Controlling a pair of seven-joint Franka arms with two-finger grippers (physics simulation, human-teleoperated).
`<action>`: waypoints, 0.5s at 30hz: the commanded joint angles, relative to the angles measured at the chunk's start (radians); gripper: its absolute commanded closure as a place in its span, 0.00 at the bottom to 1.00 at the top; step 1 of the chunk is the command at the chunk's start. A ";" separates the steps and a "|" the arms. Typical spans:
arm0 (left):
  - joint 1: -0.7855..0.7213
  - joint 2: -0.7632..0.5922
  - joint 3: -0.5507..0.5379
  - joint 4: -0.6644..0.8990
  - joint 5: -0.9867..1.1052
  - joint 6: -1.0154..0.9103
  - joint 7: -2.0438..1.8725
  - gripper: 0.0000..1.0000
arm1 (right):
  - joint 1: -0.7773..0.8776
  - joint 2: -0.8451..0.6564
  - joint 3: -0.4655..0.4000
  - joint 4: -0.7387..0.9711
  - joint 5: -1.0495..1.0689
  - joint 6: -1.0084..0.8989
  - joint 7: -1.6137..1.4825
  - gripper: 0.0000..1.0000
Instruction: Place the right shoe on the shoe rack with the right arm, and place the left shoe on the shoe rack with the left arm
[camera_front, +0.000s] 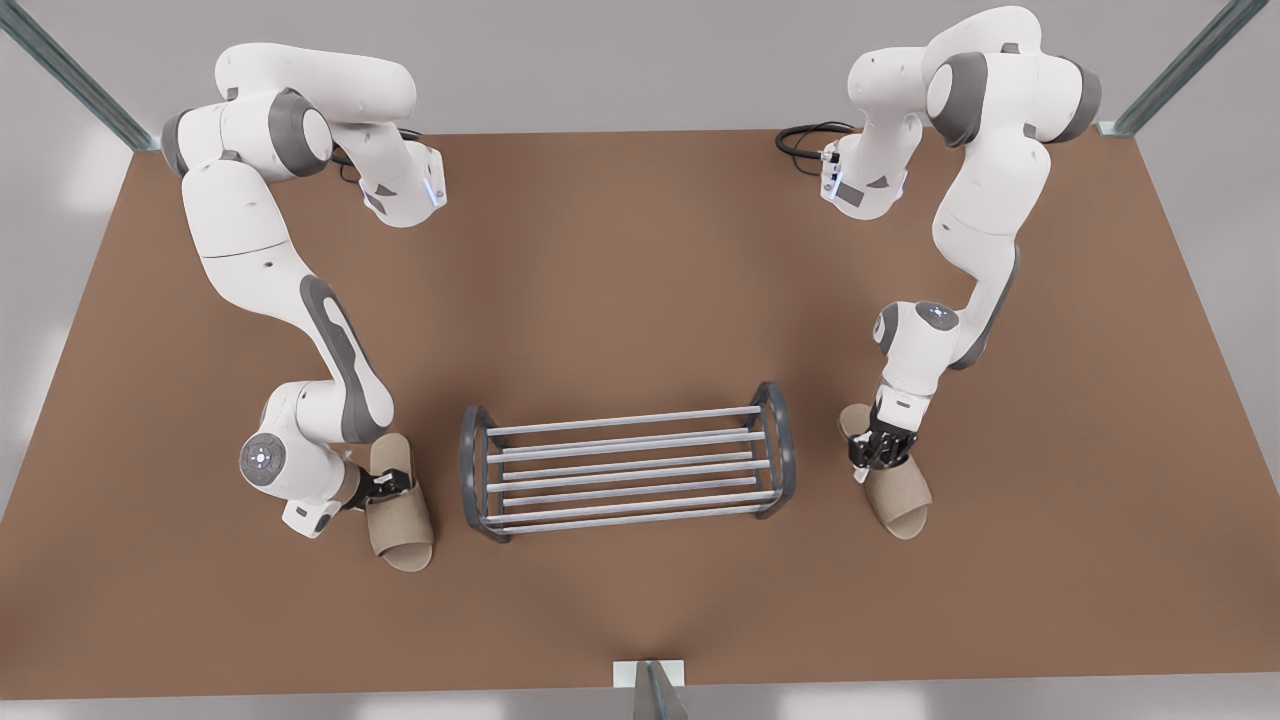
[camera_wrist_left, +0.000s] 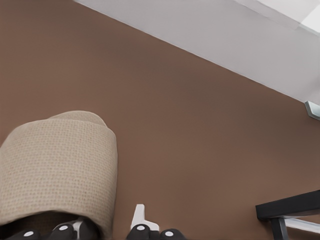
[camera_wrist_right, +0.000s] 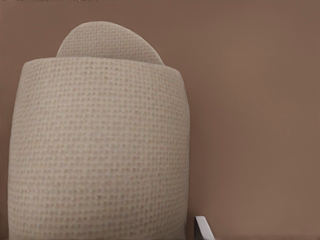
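- Left gripper (camera_front: 388, 487) is parted astride the side edge of the beige woven left shoe (camera_front: 402, 525), which lies on the table (camera_front: 640, 300).
- Right gripper (camera_front: 880, 455) is down on the matching right shoe (camera_front: 900, 500); I cannot tell its grip.
- Between the shoes stands the shoe rack (camera_front: 467, 465), silver bars between dark arched ends.

No readable text, label, brand, number or sign is showing in any of the three views.
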 joint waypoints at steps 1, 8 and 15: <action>0.000 -0.001 0.000 0.000 0.000 -0.001 0.002 0.50 | 0.000 -0.001 0.000 0.000 0.007 -0.001 0.004 0.10; 0.001 -0.002 0.001 0.000 0.001 -0.001 0.009 0.78 | 0.002 -0.001 0.000 0.002 0.014 -0.001 0.004 0.27; 0.001 -0.018 0.001 0.000 0.001 -0.001 0.005 0.79 | 0.002 -0.002 0.000 0.007 0.020 -0.001 0.004 0.29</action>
